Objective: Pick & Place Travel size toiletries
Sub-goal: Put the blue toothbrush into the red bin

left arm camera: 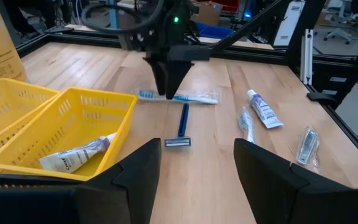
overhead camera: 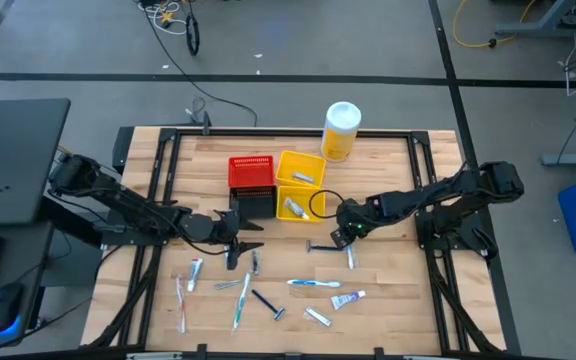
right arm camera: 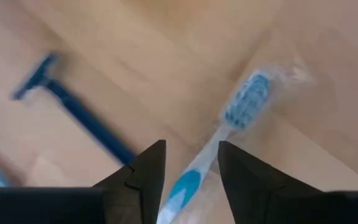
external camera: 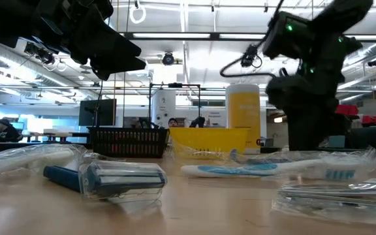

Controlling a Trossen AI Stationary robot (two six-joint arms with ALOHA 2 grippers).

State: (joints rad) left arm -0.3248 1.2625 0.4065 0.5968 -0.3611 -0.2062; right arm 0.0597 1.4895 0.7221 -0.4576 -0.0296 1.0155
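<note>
The travel size toiletries lie loose on the wooden table: toothbrushes (overhead camera: 240, 300) (overhead camera: 313, 284), tubes (overhead camera: 346, 299) (overhead camera: 317, 317) and blue razors (overhead camera: 268, 303) (overhead camera: 320, 247). My right gripper (right arm camera: 191, 180) points steeply down at a blue-and-white toothbrush (right arm camera: 244, 109) (overhead camera: 349, 258). It is open, with one finger on either side of the handle. My left gripper (left arm camera: 197, 168) hovers open above the table beside the black bin (overhead camera: 256, 207), with nothing between its fingers. My right gripper comes from above with its fingers across the toothbrush's handle (right arm camera: 205, 155), a little below the bristle head. The handle runs between the two fingers, close to one finger (right arm camera: 229, 168). Whether either finger touches it I cannot tell. The toothbrush lies flat on the table.
Two yellow bins (overhead camera: 301, 177) (overhead camera: 296, 208), the front one with a tube inside, stand mid-table beside a red bin (overhead camera: 251, 172) and the black bin. A large yellow bottle (overhead camera: 340, 130) stands at the far edge. A black frame rail (overhead camera: 288, 133) runs round the table.
</note>
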